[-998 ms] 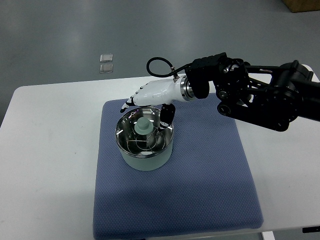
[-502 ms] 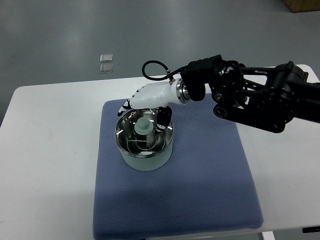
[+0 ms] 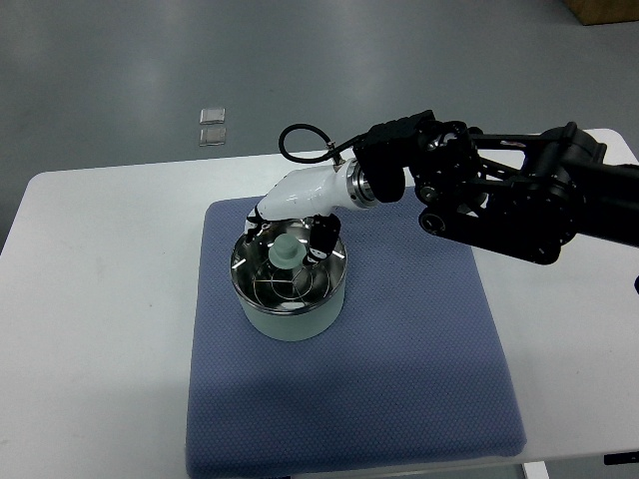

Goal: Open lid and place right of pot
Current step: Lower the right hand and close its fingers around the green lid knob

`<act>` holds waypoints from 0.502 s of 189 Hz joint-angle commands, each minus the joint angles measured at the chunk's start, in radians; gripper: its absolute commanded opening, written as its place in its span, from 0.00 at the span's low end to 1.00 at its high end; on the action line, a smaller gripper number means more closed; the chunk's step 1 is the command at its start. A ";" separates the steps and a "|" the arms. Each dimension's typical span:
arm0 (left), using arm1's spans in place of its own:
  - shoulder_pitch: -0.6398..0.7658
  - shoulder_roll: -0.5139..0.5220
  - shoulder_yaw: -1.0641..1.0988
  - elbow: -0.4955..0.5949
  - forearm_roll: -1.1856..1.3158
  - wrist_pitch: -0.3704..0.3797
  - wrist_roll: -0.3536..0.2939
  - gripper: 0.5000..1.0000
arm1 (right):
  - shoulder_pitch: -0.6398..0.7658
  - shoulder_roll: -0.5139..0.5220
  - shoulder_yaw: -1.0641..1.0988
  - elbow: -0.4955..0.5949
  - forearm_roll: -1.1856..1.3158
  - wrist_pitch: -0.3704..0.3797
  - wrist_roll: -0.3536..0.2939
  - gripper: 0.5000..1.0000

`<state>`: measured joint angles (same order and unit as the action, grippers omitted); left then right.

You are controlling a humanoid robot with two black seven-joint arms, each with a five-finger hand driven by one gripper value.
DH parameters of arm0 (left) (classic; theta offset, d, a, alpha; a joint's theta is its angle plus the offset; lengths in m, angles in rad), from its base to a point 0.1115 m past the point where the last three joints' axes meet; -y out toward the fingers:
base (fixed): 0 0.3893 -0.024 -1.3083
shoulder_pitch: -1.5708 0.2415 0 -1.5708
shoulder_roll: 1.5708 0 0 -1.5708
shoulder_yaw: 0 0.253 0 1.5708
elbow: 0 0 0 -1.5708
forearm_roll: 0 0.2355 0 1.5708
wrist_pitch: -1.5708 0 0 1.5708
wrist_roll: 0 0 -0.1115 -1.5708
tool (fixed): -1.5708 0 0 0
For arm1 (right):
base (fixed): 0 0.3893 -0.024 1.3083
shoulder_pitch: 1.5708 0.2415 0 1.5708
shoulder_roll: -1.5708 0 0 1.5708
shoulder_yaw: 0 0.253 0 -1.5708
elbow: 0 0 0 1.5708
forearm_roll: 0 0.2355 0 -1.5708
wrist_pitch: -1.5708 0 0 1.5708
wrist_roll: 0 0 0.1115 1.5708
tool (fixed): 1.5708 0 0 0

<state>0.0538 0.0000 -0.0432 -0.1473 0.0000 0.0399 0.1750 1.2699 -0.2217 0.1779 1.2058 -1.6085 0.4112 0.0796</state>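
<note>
From the top view, the only one we have, we see one pot (image 3: 290, 294) standing on the left half of a blue mat (image 3: 399, 349) that lies on the white desk (image 3: 90, 299). Its lid (image 3: 285, 271) sits in place on the rim, a shiny glass-and-metal disc with one pale knob (image 3: 286, 251) at its centre. We count one arm in view: it comes in from the right edge, so this is the right robot hand (image 3: 290, 225), white with dark fingertips, reaching down over the far side of the pot. Its fingers (image 3: 321, 239) are curled narrowly on either side of the knob, one dark tip to the right of it and others to the left, but we cannot tell whether they already touch or pinch it. We judge the hand is placed this way because the knob is the only graspable part of the lid, and coming from above and behind leaves the lift path free. The lid is not yet off, so the task is at its opening step. The open stretch of mat to the right of the pot looks like the natural landing place. Beyond the desk, two small clear squares (image 3: 212, 126) lie on the grey floor (image 3: 100, 80). No left arm shows.
</note>
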 commanded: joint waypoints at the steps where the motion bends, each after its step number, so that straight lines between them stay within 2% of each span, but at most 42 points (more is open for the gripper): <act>1: 0.000 0.000 -0.001 0.000 0.000 0.000 0.000 1.00 | 0.002 -0.001 0.000 -0.002 0.001 0.001 0.000 0.52; 16: 0.000 0.000 0.000 0.000 0.000 0.000 0.000 1.00 | 0.002 -0.002 0.000 -0.002 0.002 0.003 0.000 0.46; 28: 0.000 0.000 0.000 0.000 0.000 0.000 0.000 1.00 | 0.002 -0.002 0.000 -0.002 0.002 0.005 0.000 0.45; 35: 0.000 0.000 -0.001 0.000 0.000 0.000 0.000 1.00 | 0.002 -0.004 0.000 -0.002 0.002 0.008 0.000 0.39; 45: 0.000 0.000 -0.001 0.000 0.000 0.000 0.000 1.00 | 0.002 -0.004 0.000 -0.002 0.002 0.008 0.000 0.39; 46: 0.000 0.000 -0.001 0.000 0.000 0.000 0.000 1.00 | 0.000 -0.004 0.000 -0.002 0.002 0.009 0.000 0.34; 50: 0.000 0.000 0.000 0.000 0.000 0.000 0.000 1.00 | 0.000 -0.004 0.000 -0.002 0.004 0.009 0.000 0.32; 95: 0.000 0.000 -0.001 0.000 0.000 0.000 0.001 1.00 | 0.000 -0.007 0.000 0.000 0.005 0.009 0.000 0.31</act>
<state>0.0537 0.0000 -0.0436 -0.1473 0.0000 0.0399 0.1750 1.2711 -0.2269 0.1779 1.2041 -1.6035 0.4202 0.0796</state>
